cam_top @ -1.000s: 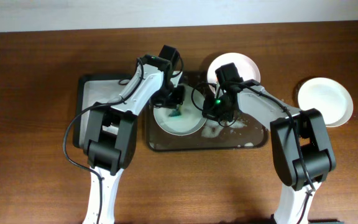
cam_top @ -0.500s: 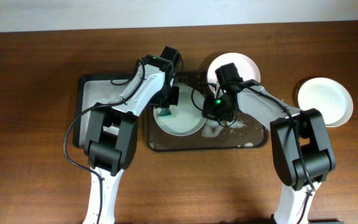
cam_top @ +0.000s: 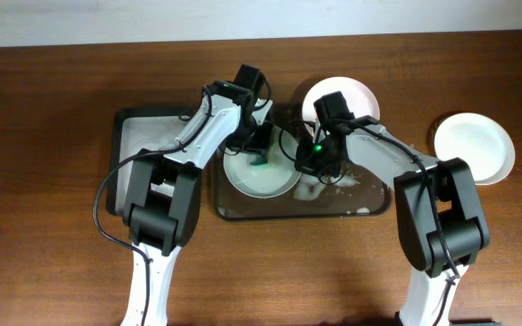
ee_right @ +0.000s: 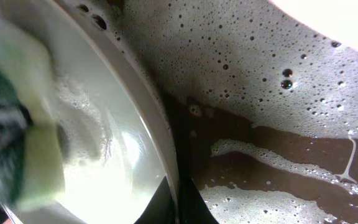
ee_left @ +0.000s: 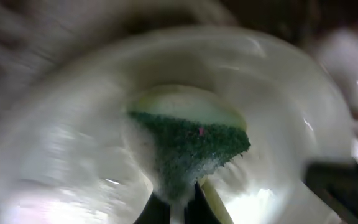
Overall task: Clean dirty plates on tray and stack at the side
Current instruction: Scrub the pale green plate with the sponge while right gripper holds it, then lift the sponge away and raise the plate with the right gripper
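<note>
Brown table (cam_top: pixel 43 136): left arm (cam_top: pixel 202 131) low over plate (cam_top: pixel 265 186), sponge (ee_left: pixel 191 143) in jaws.

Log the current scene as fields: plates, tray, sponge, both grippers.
plate being scrubbed: sudsy round white plate, on the large dark rectangular tray
tray surface: wet, foam and bubbles
left gripper: shut on green-and-yellow sponge, pressed on that plate
right gripper: shut on that plate's rim
second white plate: at the tray's far edge
third white plate: on the brown wooden table, right of the tray
</note>
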{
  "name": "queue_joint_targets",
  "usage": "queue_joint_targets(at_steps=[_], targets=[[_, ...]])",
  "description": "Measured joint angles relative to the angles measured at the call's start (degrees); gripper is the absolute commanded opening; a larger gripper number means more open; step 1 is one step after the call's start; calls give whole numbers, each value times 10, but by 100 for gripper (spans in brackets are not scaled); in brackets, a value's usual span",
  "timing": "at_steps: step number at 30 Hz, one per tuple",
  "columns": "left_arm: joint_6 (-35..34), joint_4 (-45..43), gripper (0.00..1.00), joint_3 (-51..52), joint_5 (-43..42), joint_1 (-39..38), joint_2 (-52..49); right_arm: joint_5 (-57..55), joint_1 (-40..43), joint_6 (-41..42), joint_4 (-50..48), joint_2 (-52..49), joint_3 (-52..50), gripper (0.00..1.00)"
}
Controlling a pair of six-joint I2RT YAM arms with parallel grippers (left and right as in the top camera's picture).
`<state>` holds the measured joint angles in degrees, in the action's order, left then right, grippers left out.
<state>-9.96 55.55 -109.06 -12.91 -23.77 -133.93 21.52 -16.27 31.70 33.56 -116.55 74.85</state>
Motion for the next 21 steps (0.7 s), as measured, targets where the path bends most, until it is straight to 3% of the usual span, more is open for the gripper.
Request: queue_joint_targets(at_steps=[8, 21], targets=[[-56, -9, 1, -1, 137, -3, 0, 0, 0, 1, -3, 0, 0, 4], [-66, 172, 1, -54, 178, -3, 0, -32, -3, -2, 45, 14, 4, 4]])
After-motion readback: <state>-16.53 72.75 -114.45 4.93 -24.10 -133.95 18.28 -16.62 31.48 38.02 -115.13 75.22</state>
